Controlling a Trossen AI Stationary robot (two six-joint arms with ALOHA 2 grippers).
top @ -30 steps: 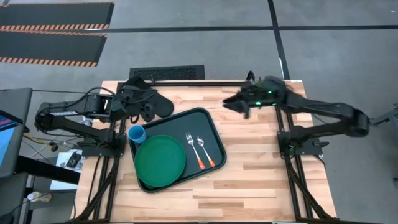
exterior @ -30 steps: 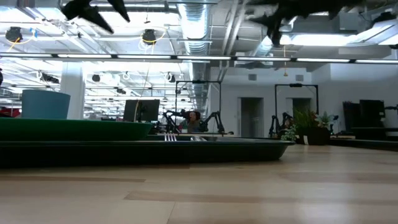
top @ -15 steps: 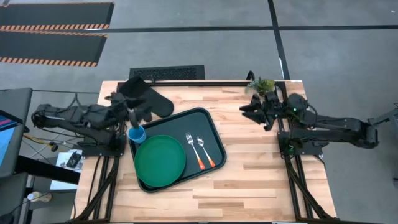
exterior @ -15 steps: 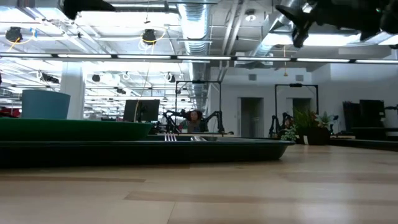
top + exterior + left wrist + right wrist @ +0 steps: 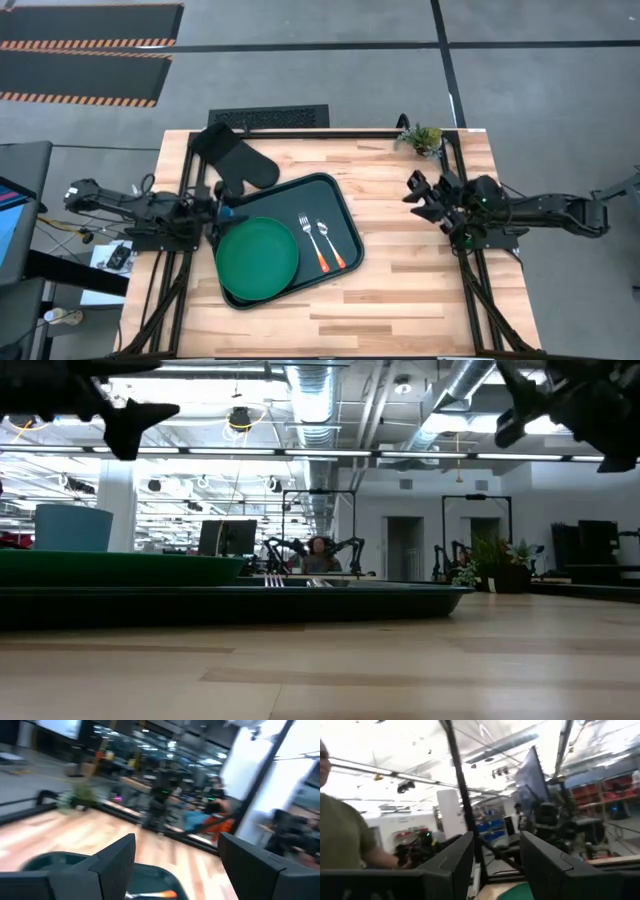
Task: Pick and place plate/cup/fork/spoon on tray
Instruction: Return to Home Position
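Wood surface [image 5: 420,270] with the tray [image 5: 288,200] sitting left of centre, skewed a bit to the surface edges. All four items are on it.

- Plate [image 5: 257,258]: flat on the tray's left half, toward the near end, filling most of that side.
- Black oven mitt [image 5: 235,160]: on the surface at the far-left corner, just beside the tray's far edge, not on the tray.
- Left hand [image 5: 220,206]: high over the tray's far-left corner, arm stretched in from the left edge. The wrist view shows the fingers spread wide with nothing between them.
- Right hand [image 5: 413,190]: over the right side of the surface near its arm base, well apart from the tray. The fingers are parted with a clear gap and hold nothing.
- Cup [image 5: 73,527]: upright on the tray's far-left corner, just beside the plate. From above the left hand covers most of it; the low view shows it standing clear above the plate rim.
- Fork [image 5: 312,243] and spoon [image 5: 331,246]: side by side on the tray's right half, fork nearer the plate, spoon to its right. They are close, and I can't tell if they touch. Metal heads point to the far side, orange handles to the near side.
- Small plant [image 5: 420,138]: far-right corner of the surface.

The right wrist view also catches a person [image 5: 340,840] in an olive shirt beyond the surface.
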